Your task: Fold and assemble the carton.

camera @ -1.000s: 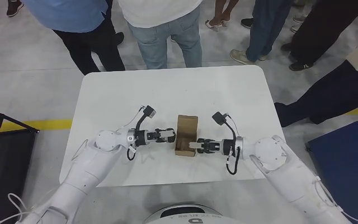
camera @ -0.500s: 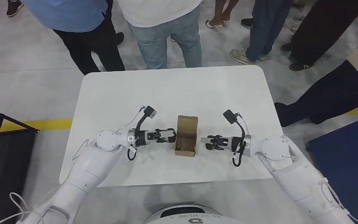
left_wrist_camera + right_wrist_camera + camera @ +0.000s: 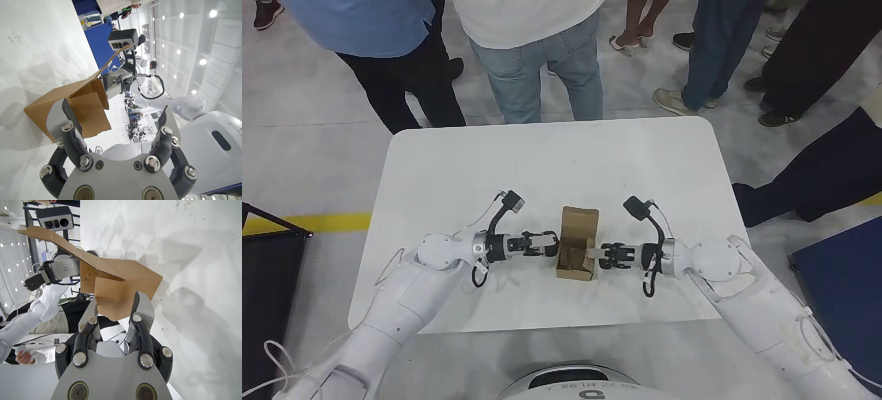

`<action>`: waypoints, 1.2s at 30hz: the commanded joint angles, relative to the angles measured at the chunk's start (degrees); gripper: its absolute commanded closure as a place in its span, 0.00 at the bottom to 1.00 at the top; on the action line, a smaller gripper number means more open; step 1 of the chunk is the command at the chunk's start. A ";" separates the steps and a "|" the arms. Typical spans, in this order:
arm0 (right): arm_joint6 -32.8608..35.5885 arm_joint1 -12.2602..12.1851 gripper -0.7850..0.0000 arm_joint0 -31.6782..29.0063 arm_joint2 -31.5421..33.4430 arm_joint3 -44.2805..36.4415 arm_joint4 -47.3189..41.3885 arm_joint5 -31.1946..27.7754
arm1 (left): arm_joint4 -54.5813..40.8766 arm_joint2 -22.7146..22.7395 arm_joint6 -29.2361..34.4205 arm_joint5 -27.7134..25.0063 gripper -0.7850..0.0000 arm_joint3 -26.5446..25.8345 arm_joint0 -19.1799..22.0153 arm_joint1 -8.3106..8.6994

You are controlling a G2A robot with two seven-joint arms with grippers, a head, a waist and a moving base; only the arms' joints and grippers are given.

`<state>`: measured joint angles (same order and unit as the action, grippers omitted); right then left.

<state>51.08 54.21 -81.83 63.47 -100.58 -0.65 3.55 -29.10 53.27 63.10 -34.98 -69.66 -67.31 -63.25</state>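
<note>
**Both my grippers meet at a half-folded carton in the middle of the table**

The brown carton [image 3: 577,242] stands on the white table [image 3: 442,180], directly between my two arms. Its body is already squared up. Its long lid flap [image 3: 56,241] is raised and its short side flaps hang loose, so I judge the task to be about midway, at the tucking of the side flaps.

My left gripper [image 3: 546,243] sits just beside the carton's left wall with its jaws spread wide and nothing held. One finger [image 3: 56,117] lies against that wall, or very close to it; I cannot tell which.

My right gripper [image 3: 601,257] is at the opposite wall, jaws partly open. They straddle the edge of a side flap [image 3: 111,294] without clamping it.

The next move probably calls for my right gripper to close on that flap or push it inward, while my left braces the carton so it does not slide.

Compared with half a second ago, my right gripper has come back in to the carton, having stood well clear of it then. My left gripper and the carton remain where they were.
</note>
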 commanded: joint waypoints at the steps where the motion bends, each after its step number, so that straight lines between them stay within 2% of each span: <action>1: 0.12 0.07 0.51 0.45 -0.51 -0.05 0.95 1.01 | -0.03 0.01 0.13 -0.18 0.00 0.10 0.04 -0.04; 7: 0.45 0.25 0.52 1.78 -2.54 -1.94 5.59 4.82 | -0.39 -0.01 0.49 -0.43 0.00 0.22 0.08 -0.17; 10: 0.84 0.40 0.56 2.71 -4.11 -3.79 8.86 8.12 | -0.46 -0.11 0.53 -0.54 0.00 0.27 0.18 -0.27; 13: 1.42 0.60 0.72 3.76 -6.07 -5.79 12.77 11.91 | -0.60 -0.18 0.64 -0.66 0.00 0.38 0.31 -0.37; 15: 1.77 0.72 0.93 4.53 -7.40 -6.98 15.82 14.49 | -0.86 -0.19 0.69 -0.71 0.00 0.56 0.34 -0.42; 16: 1.82 0.81 1.00 4.88 -8.07 -7.63 17.13 15.68 | -0.97 -0.17 0.75 -0.75 0.00 0.66 0.37 -0.45; 20: 1.76 1.05 1.00 6.32 -9.72 -9.79 22.16 20.20 | -2.39 0.64 0.71 -1.87 0.00 1.15 0.21 -0.41; 25: 1.66 0.71 1.00 6.68 -8.42 -12.92 27.80 25.82 | -4.24 2.95 1.05 -2.97 0.00 1.65 -0.54 0.08; 36: 11.24 0.33 1.00 9.23 -9.26 -13.79 35.73 31.10 | -0.67 5.48 -0.12 -2.85 0.00 0.95 -1.66 0.85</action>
<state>61.10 54.52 -72.99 54.50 -114.51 34.48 34.29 -30.44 58.70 63.32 -37.96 -68.47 -68.81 -62.44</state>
